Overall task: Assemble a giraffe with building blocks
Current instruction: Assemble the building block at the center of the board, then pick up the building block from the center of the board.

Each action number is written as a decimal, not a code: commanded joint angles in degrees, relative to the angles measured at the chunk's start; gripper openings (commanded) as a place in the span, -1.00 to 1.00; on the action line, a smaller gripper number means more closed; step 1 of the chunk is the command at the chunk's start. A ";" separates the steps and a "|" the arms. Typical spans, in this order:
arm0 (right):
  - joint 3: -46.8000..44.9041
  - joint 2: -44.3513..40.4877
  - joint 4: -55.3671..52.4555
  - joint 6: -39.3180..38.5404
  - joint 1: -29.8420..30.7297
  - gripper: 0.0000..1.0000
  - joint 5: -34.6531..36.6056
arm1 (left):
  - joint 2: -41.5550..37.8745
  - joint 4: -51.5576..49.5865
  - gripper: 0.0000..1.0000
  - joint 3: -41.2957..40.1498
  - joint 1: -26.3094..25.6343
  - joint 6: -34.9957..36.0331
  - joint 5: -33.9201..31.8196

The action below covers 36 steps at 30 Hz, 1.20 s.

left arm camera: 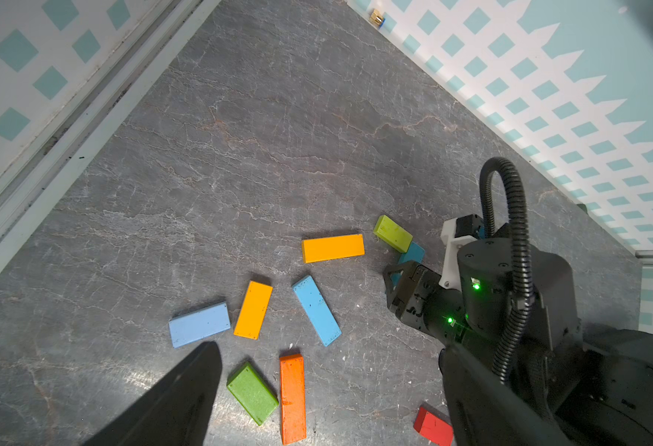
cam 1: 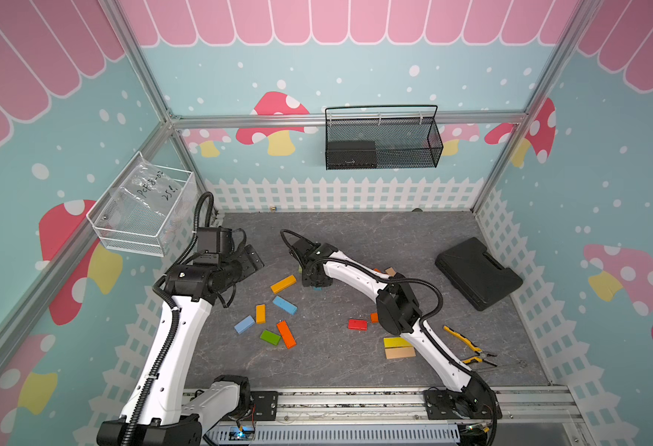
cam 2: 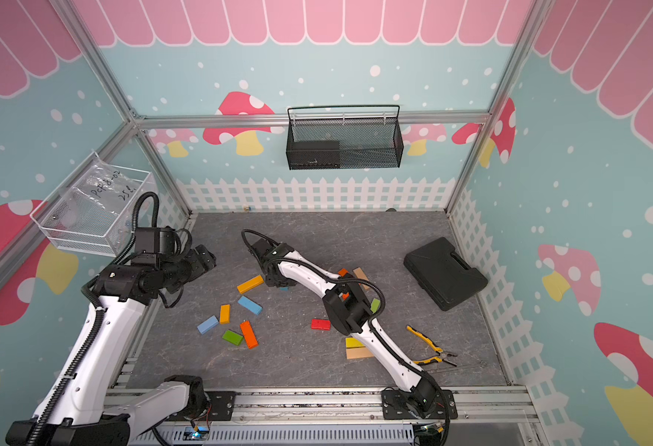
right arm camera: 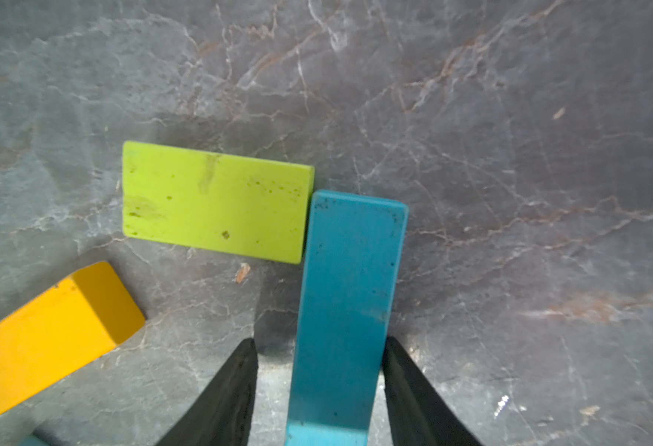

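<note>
My right gripper (right arm camera: 320, 341) stands open low over the table, its fingers on either side of a teal block (right arm camera: 350, 309) that lies flat; one finger stands clear of the block. The teal block's far end touches a lime green block (right arm camera: 216, 200), and a yellow-orange block (right arm camera: 46, 340) lies beside them. My left gripper (left arm camera: 329, 347) hangs open and empty above a loose group of blocks: light blue (left arm camera: 199, 323), yellow-orange (left arm camera: 253, 310), blue (left arm camera: 316, 310), green (left arm camera: 252, 393) and orange (left arm camera: 292, 397). A red block (cam 1: 357, 324), a yellow one (cam 1: 394, 341) and a tan one (cam 1: 399, 352) lie near the right arm.
A black plastic case (cam 1: 477, 272) lies at the right of the table, with yellow-handled pliers (cam 1: 468, 347) in front of it. A black mesh basket (cam 1: 383, 139) hangs on the back wall and a white wire basket (cam 1: 143, 208) on the left wall.
</note>
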 commanded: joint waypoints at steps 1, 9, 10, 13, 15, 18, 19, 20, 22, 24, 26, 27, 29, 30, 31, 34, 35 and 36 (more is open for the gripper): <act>0.88 -0.82 -2.20 0.23 -0.84 0.23 1.30 | -0.73 0.33 0.84 1.01 0.37 0.57 -0.40; 1.18 -6.38 -2.64 -2.28 -1.68 0.41 2.53 | 0.27 0.26 0.84 1.54 0.42 0.97 -0.55; 1.12 -7.78 -2.81 -2.78 -1.66 0.43 2.82 | 0.60 0.28 0.84 1.54 0.41 1.10 -0.57; 1.09 -12.06 -3.34 -4.83 -1.45 0.48 3.95 | 2.29 0.04 0.85 1.50 0.41 2.01 -0.48; 0.76 -15.12 -4.03 -6.32 -1.24 0.50 5.31 | 4.43 -0.69 0.85 1.71 0.41 3.28 -0.49; -3.33 -21.24 -3.49 -8.86 -0.92 0.53 7.66 | 9.28 -2.85 0.85 2.48 0.32 6.29 -0.75; -6.59 -23.80 -2.08 -10.15 -0.74 0.53 8.22 | 11.16 -3.72 0.85 2.80 0.40 7.59 -0.83; -10.34 -26.85 -0.25 -11.16 -0.65 0.52 8.95 | 13.60 -4.87 0.85 3.22 0.45 8.99 -0.75; -21.49 -33.17 4.82 -13.16 -0.52 0.51 10.14 | 17.72 -6.74 0.83 4.12 0.20 10.91 -0.77; -33.22 -40.15 12.36 -14.94 -0.48 0.51 10.85 | 20.87 -7.38 0.82 4.55 -0.94 12.86 -1.17; -44.70 -47.86 20.52 -16.88 -0.52 0.49 10.87 | 23.59 -7.84 0.82 5.09 -3.15 14.95 -3.73; -48.61 -50.39 22.94 -17.25 -0.52 0.48 11.13 | 24.71 -8.08 0.82 5.35 -4.11 15.90 -5.39; -56.23 -55.26 28.09 -19.16 -0.54 0.47 11.32 | 27.64 -8.65 0.78 6.25 -6.58 18.16 -8.19; -59.06 -57.03 29.93 -19.85 -0.52 0.47 11.56 | 29.01 -8.59 0.69 6.65 -7.48 19.30 -8.68; -62.08 -59.02 31.87 -20.44 -0.60 0.47 11.66 | 30.90 -8.86 0.59 7.38 -8.26 20.53 -9.14; -69.22 -63.57 36.25 -21.62 -1.19 0.47 11.55 | 36.66 -9.61 0.42 9.78 -10.07 23.47 -11.46; -71.21 -64.78 37.41 -22.02 -1.54 0.47 11.26 | 38.43 -9.48 0.41 10.42 -10.59 24.51 -12.51; -72.87 -65.97 38.21 -22.29 -1.80 0.47 11.15 | 39.69 -9.02 0.40 10.87 -10.87 25.46 -13.16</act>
